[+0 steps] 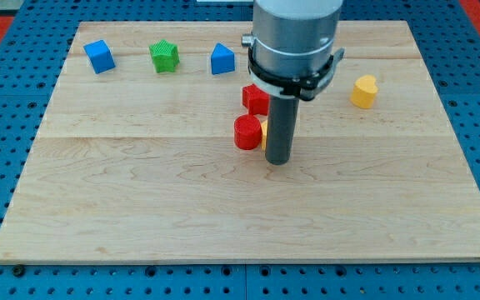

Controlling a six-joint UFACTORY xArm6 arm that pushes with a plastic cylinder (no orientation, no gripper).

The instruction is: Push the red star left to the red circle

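The red circle [247,132], a short cylinder, sits near the board's middle. The red star [255,99] lies just above it and slightly to the right, nearly touching it and partly hidden by the arm. A sliver of a yellow block [263,130] shows between the red circle and the rod, mostly hidden. My tip [278,161] rests on the board just right of the red circle and below the red star.
A blue cube [99,56], a green star [164,57] and a blue triangular block [222,60] line the top of the wooden board [140,208]. A yellow heart-like block [363,92] sits at the upper right.
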